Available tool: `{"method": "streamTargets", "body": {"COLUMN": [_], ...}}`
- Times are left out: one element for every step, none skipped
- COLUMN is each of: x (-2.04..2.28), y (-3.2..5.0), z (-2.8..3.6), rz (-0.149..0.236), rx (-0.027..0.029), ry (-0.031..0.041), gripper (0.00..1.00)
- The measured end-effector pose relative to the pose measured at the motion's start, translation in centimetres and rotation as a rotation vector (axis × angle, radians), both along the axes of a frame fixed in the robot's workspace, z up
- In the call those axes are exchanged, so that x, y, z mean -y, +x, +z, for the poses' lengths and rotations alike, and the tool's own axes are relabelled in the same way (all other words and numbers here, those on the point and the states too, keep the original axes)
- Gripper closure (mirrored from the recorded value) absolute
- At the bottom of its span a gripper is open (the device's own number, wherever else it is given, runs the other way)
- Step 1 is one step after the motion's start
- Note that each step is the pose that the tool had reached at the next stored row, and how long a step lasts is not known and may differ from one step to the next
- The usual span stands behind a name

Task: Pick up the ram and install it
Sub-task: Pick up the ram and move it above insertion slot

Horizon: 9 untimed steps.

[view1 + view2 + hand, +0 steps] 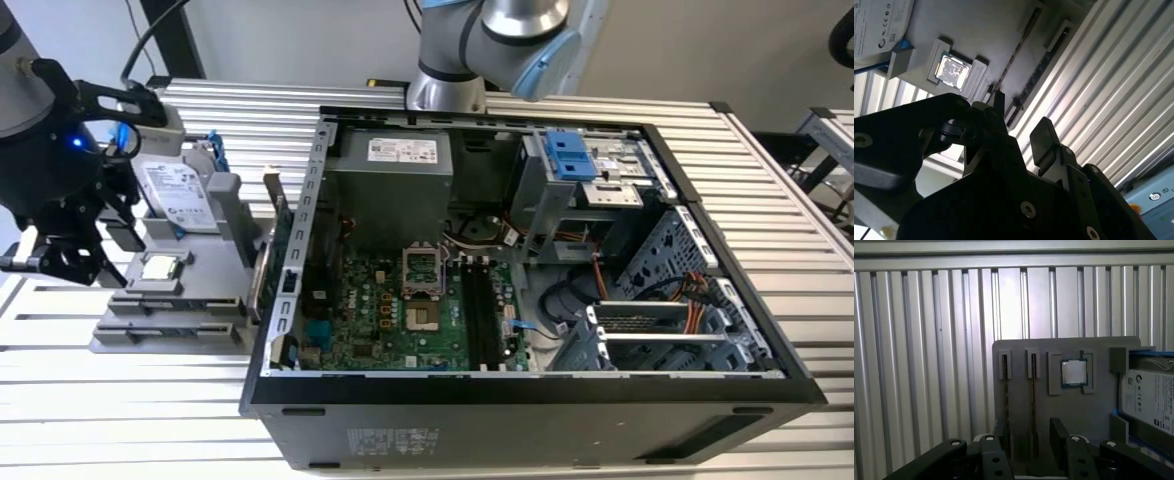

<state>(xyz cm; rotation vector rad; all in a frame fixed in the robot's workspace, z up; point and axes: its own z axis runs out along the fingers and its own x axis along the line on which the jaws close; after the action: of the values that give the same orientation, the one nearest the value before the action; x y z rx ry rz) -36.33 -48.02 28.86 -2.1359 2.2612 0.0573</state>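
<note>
The gripper (1030,432) is hanging, fingers spread, above the ram (1033,385) standing on edge in the grey holder (1094,410); the processor chip (1074,372) is sitting just beside.

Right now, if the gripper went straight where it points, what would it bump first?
Probably the ram, the stick nearer the processor chip, standing in the grey tray. In the first wrist view it lines up between the gripper's open jaws; depth is unclear.
</note>
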Motion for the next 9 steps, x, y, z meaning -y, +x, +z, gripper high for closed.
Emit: {"method": "streamTargets", "body": {"x": [0.0, 0.0, 0.0, 0.0, 0.0, -0.01, -0.01, 0.0, 0.0], "y": [-0.01, -0.01, -0.01, -0.01, -0.01, 0.02, 0.05, 0.08, 0.12], "z": [-0.08, -0.17, -0.26, -0.35, -0.4, -0.47, -0.52, -0.59, -0.65], "rz": [0.0, 0.0, 0.0, 0.0, 0.0, 0.001, 0.002, 0.003, 0.004], "rx": [0.0, -0.0001, -0.0001, -0.0001, -0.0002, -0.0002, -0.0001, 0.0002, 0.0002], "ry": [0.0, -0.0001, -0.0001, -0.0001, -0.0002, -0.0002, -0.0002, -0.0001, -0.0002], "gripper": [0.0, 0.0, 0.0, 0.0, 0.0, 0.0, 0.0, 0.0, 0.0]}}
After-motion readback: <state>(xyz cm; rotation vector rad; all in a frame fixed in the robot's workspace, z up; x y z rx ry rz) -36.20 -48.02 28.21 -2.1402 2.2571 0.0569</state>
